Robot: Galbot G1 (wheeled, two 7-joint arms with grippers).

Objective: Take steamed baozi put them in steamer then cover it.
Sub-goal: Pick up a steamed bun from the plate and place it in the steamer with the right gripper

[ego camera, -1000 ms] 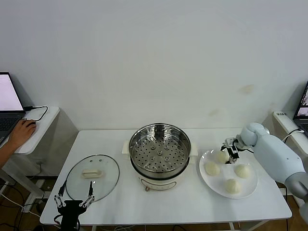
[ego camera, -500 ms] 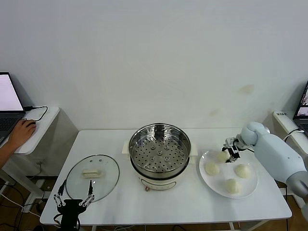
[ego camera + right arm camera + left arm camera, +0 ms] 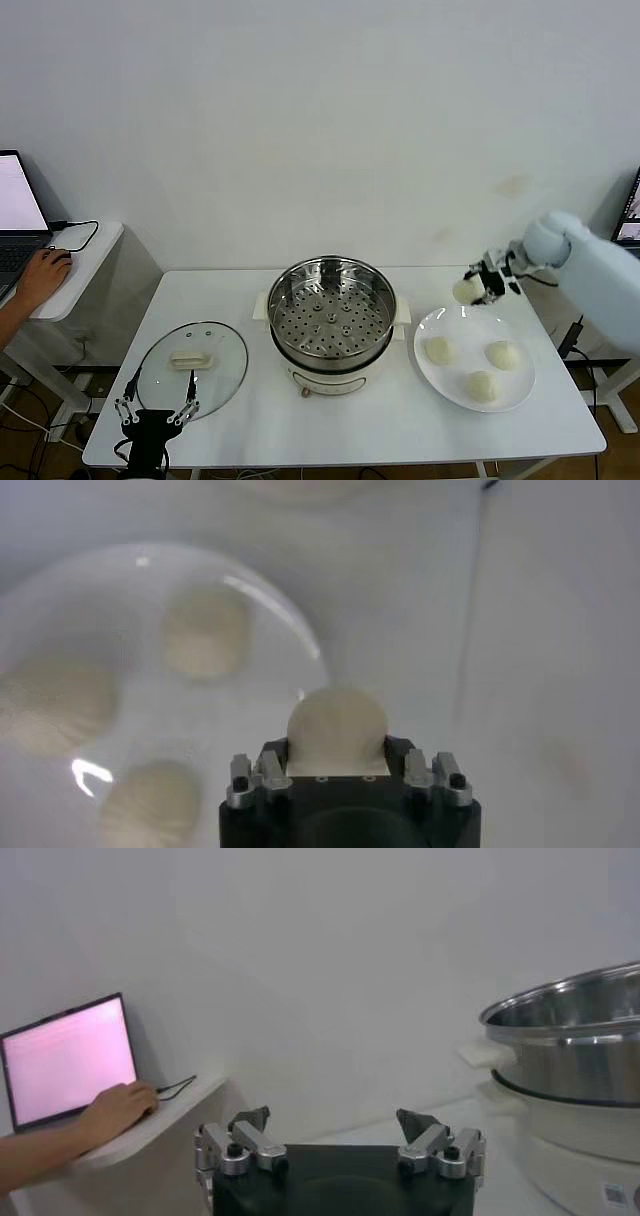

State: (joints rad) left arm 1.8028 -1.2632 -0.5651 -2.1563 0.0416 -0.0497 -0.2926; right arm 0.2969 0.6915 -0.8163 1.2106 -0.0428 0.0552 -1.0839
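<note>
Transfer of the first bun is the step in hand, judging by the empty basket. Right gripper is clamping one small cream-white dome-shaped dough bun between fairly widely set fingers and is holding it in the air, up off the flat white round plate and to the right of the round shiny stainless-steel steamer pot, well apart from it. In the right wrist view the held bun is sitting squarely between the jaws, with the plate's rim below. Three more cream-white buns are lying on that plate, right of the steamer: one nearest it, one farther right, one toward the table's front edge. Steamer's perforated basket floor is showing nothing on it. Round clear glass lid with cream-white oblong handle is lying flat on the white table, left of the steamer. Left gripper is idling with fingers spread wide and holding nothing, left of the steamer at the table's front edge, just beside the lid. Next move, as I judge it: carry the bun leftward over the steamer's rim, lower it onto the basket floor, then release; the rim needs clearing on the way in.
</note>
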